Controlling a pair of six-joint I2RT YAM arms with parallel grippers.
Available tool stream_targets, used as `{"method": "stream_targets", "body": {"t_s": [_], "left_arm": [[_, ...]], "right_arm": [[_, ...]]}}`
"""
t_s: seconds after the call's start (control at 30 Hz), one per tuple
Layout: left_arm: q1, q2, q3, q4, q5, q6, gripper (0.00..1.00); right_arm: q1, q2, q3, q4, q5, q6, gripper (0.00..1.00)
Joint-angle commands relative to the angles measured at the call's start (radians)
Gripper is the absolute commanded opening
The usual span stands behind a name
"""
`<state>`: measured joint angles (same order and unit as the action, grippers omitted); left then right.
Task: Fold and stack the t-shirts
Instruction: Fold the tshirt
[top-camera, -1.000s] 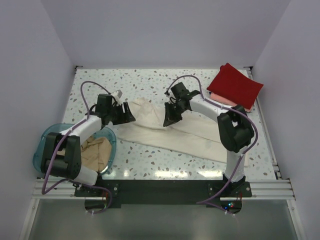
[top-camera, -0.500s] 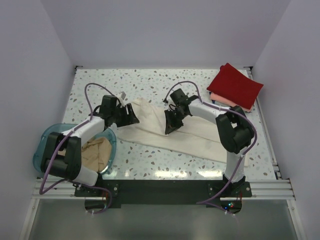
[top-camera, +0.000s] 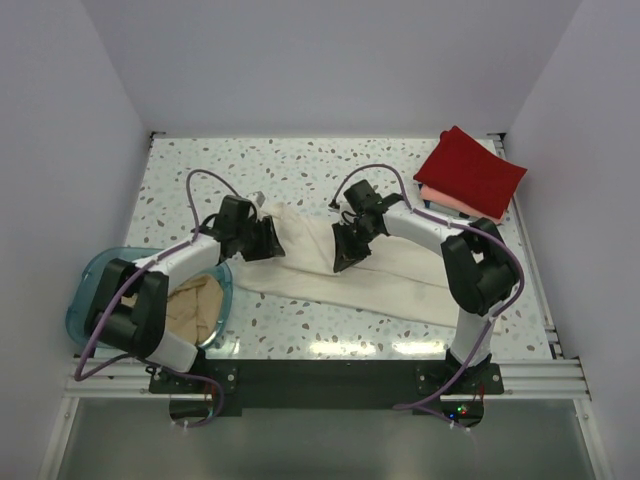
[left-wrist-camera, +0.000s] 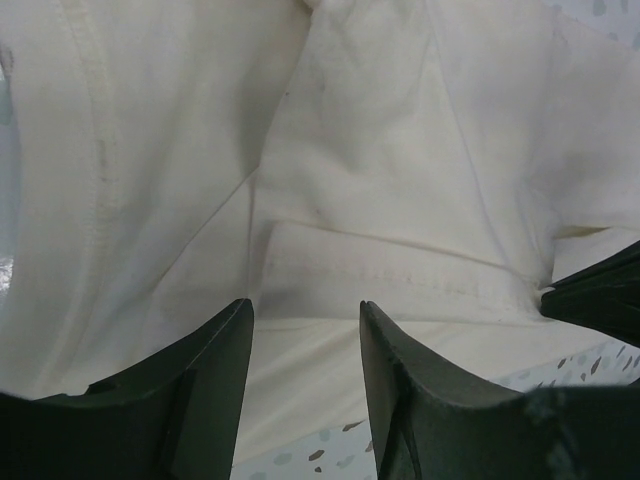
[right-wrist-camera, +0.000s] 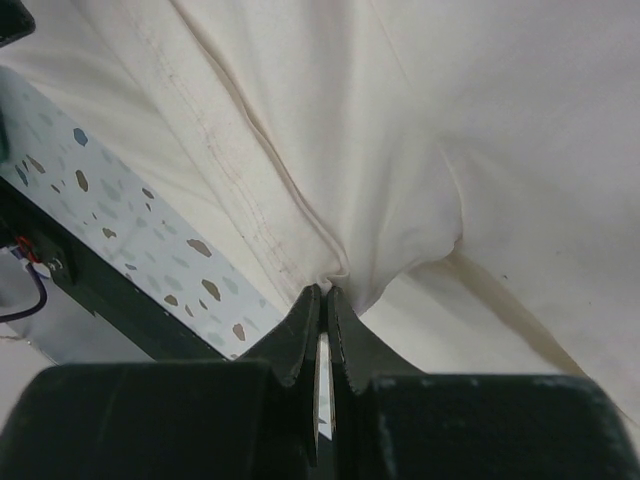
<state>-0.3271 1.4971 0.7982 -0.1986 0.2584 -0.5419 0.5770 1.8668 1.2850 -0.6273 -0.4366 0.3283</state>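
Overhead view: the cream-white t-shirt (top-camera: 395, 272) lies in a long band across the middle of the speckled surface (top-camera: 300, 160), from my left gripper (top-camera: 266, 240) over to the right arm's side. The red t-shirt (top-camera: 470, 172) sits folded at the far right corner on top of the salmon pink t-shirt (top-camera: 438, 199). The tan-beige t-shirt (top-camera: 192, 305) is bunched in the blue tub (top-camera: 84, 290) at near left.

Right wrist view: my right gripper (right-wrist-camera: 322, 295) has its jaws pressed together on a small pinch of cream cloth, just beside a stitched seam.

Left wrist view: the left gripper's jaws stand apart over the shirt's left end. A doubled hem (left-wrist-camera: 400, 272) runs across just beyond the fingertips, and nothing is clamped.

Handling, as I judge it: the cotton is light, limp and slack. It will sag and drag between the two holds and keeps no shape of its own. It is not fragile and hardly slippery. The hems and seams are the best places to take hold, since the stitching is thicker there and pulls the whole edge along. A pinch in mid-panel would lift only a peak of cloth.
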Motion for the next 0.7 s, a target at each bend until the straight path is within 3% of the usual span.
{"method": "stream_targets", "body": {"t_s": [0.0, 0.4, 0.67], "left_arm": [[-0.024, 0.02, 0.021, -0.041, -0.048, -0.017, 0.51], [-0.056, 0.066, 0.015, -0.018, -0.079, -0.016, 0.44], [-0.067, 0.048, 0.004, 0.053, -0.064, -0.02, 0.17]], "right_arm": [[0.006, -0.035, -0.001, 0.001, 0.002, -0.002, 0.0], [0.006, -0.043, -0.013, 0.02, 0.001, 0.008, 0.0], [0.006, -0.046, -0.021, 0.026, -0.001, 0.011, 0.0]]}}
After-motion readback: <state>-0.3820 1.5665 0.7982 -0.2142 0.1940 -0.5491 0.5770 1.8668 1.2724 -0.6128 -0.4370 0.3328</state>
